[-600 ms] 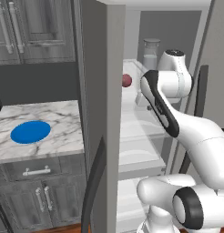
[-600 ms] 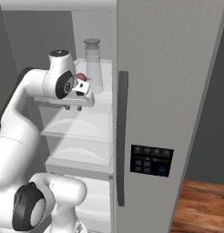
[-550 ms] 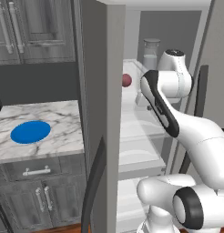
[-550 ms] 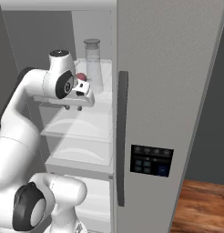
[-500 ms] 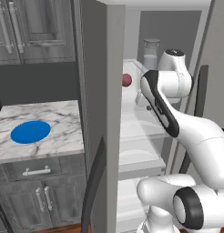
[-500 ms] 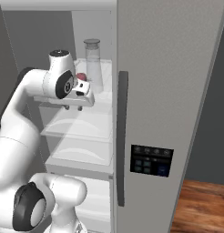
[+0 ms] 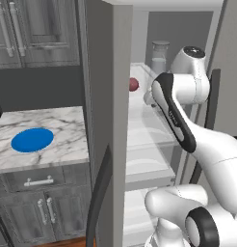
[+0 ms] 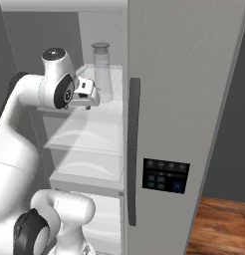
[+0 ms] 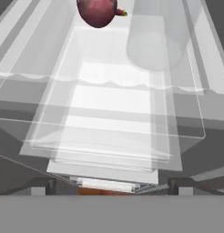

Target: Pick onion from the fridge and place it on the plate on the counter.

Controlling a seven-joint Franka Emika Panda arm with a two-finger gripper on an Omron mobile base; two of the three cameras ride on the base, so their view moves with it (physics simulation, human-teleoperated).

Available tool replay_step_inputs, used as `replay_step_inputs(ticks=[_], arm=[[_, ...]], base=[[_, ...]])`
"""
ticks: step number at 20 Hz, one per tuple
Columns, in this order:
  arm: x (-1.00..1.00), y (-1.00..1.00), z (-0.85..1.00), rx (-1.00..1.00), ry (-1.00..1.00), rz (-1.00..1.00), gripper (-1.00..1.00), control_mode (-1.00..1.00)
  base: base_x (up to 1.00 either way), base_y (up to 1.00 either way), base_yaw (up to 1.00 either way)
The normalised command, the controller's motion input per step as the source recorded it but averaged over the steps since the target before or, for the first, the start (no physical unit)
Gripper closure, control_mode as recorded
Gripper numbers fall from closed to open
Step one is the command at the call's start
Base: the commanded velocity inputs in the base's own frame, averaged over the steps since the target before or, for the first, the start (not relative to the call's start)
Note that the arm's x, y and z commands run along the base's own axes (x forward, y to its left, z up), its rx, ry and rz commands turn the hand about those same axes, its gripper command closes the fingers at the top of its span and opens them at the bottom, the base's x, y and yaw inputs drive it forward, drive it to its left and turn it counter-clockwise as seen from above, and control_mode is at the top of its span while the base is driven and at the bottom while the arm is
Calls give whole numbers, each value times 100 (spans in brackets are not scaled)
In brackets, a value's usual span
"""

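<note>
One gap decides the coming move: the tool (image 8: 86, 94) sits at the front of the fridge's (image 8: 184, 99) upper shelf, while the onion (image 9: 97, 11) lies deeper in, toward the back. In the hand view it sits at the top edge, a little left of centre, so the reach would need to go forward along the shelf and slightly to that side. How far apart the tool's fingers stand I cannot tell; nothing shows between them, so it seems to hold nothing.

Just right of the onion in the hand view stands a clear glass jar (image 9: 157, 36), close beside it but seemingly apart; a straight approach probably has to keep off that jar. From the left base view the onion (image 7: 133, 84) peeks out past the door edge, resting on the white glassy shelf.

It looks small, round, dark reddish-purple and smooth, with a tiny yellowish tip at one side.

Well away to the left, the blue plate (image 7: 32, 139) waits on the marble surface (image 7: 67, 144).
</note>
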Motion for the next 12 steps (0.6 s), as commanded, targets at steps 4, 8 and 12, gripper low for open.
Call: replay_step_inputs(ticks=[4, 8, 12], arm=[[-1, 13, 57, 0, -31, 3, -100, -100], [0, 12, 39, 0, -27, 6, -100, -100], [12, 10, 25, 0, -25, 6, -100, -100]], base=[[0, 0, 0], [0, 0, 0], [0, 0, 0]])
